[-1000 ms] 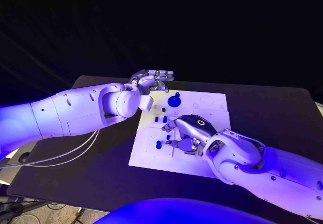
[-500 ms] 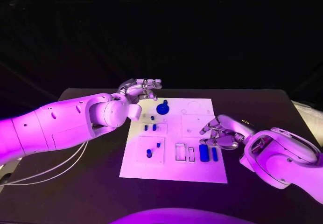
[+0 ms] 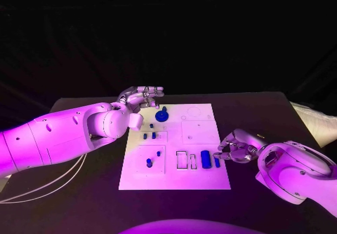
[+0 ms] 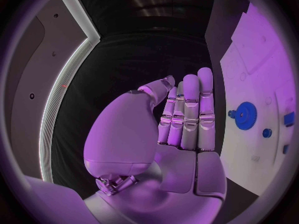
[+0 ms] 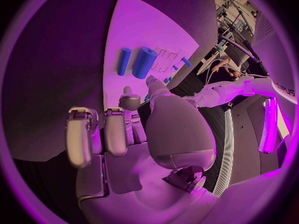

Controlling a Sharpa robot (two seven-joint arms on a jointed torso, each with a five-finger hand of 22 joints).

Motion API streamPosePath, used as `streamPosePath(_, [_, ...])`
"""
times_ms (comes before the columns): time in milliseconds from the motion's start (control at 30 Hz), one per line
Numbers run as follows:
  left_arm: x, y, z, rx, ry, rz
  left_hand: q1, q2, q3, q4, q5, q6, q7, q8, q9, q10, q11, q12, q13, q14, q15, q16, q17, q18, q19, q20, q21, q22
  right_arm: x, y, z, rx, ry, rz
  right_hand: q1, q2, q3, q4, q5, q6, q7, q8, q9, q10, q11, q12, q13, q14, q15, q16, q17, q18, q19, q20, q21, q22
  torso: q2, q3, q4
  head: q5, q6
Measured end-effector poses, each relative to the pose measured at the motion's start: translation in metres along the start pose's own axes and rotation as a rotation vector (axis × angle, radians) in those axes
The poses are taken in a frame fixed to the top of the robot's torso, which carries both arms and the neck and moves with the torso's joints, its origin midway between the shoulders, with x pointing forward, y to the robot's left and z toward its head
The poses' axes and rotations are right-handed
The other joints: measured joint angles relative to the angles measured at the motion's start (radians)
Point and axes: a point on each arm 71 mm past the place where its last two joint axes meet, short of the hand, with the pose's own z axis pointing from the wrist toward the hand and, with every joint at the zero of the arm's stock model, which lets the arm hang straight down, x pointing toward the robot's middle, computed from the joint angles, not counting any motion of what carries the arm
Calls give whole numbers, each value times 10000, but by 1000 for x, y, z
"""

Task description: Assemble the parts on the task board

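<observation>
**Both hands off the board**

While the task board (image 3: 200, 173) is lying mid-table with blue parts (image 3: 205, 159) in its slots, the left hand (image 3: 143, 97) is hovering at its far-left corner, fingers straight, holding nothing. The right hand (image 3: 237, 149) is curling emptily just right of it. No writing is legible on the black table (image 3: 84, 195).

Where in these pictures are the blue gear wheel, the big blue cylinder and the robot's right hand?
blue gear wheel (image 4: 245, 116): left wrist view, its flat face.
big blue cylinder (image 3: 205, 159): head view, mid-length.
right hand (image 3: 236, 149): head view, its knuckles.

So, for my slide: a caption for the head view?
Both hands flank the task board, holding nothing.
</observation>
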Motion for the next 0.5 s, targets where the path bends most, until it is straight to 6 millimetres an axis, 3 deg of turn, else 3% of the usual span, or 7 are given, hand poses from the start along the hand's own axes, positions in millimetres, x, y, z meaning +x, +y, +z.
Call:
streamPosePath(200, [0,3,-1,-50,1,-5,0,0,0,0,0,0,0,0,0,0,0,0,0,0,0,0,-10,0,0,0,0,0,10,6,4,138,226,-5,-93,93,-513,513,60,-77,4,155,117,66,27,617,848,27,49,54,121,0,0,0,49,-1,-1,-12,32,19,-15])
streamPosePath(500, [0,5,0,-78,15,-3,0,0,-28,-28,0,-39,36,0,0,-36,36,41,0,0,0,0,-10,0,-36,36,0,1,21,10,10,260,436,-119,-38,147,-742,742,60,-137,-8,233,172,126,20,798,1177,27,49,134,216,2,35,37,49,-2,-1,-28,25,72,3])
